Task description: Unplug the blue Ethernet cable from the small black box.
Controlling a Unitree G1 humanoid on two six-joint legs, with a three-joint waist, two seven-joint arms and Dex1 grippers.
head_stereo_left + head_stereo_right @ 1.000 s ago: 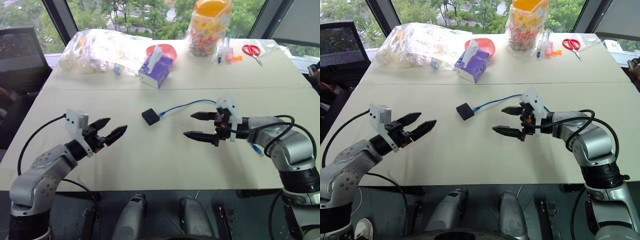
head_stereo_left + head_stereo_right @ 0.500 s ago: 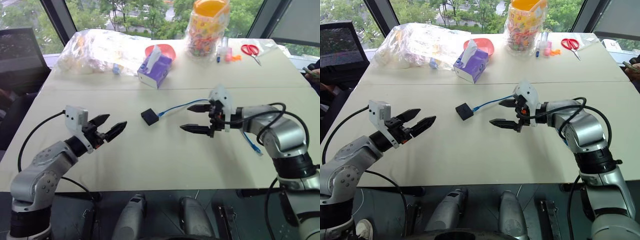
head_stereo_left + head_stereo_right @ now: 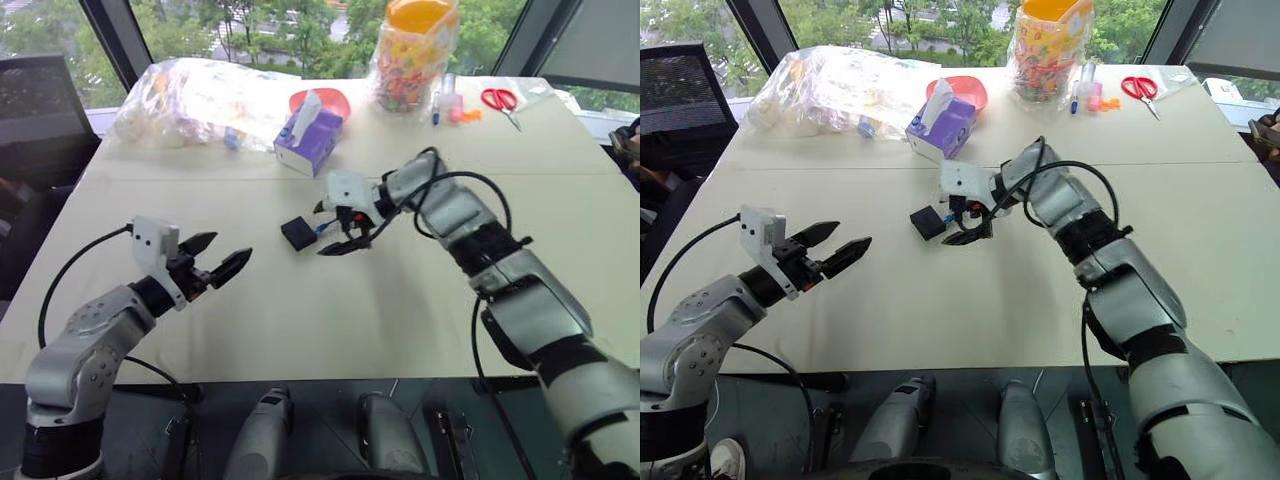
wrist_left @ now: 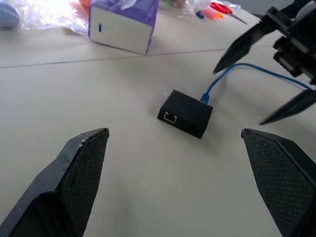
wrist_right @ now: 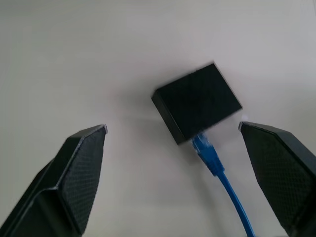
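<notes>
The small black box (image 3: 296, 233) lies flat on the beige table near its middle. The blue Ethernet cable (image 5: 217, 168) is plugged into the box's side that faces my right gripper, and it trails away to the right (image 4: 232, 74). My right gripper (image 3: 328, 228) hangs open just right of the box (image 5: 197, 101), tilted down, with the plug end of the cable between its spread fingers and nothing gripped. My left gripper (image 3: 232, 248) is open at the front left, pointing at the box (image 4: 185, 112) from a distance. An empty port shows on the box's side facing it.
A purple tissue box (image 3: 310, 140) stands behind the black box. Farther back are a clear plastic bag (image 3: 200, 95), a red bowl (image 3: 330, 100), a jar of colourful items (image 3: 415, 55), markers (image 3: 450, 105) and red scissors (image 3: 503, 100). A seam crosses the table (image 3: 157, 336).
My right gripper has swung left and forward from the table's right side to the black box, its wrist rolling and tipping downward. The left gripper has stayed put.
</notes>
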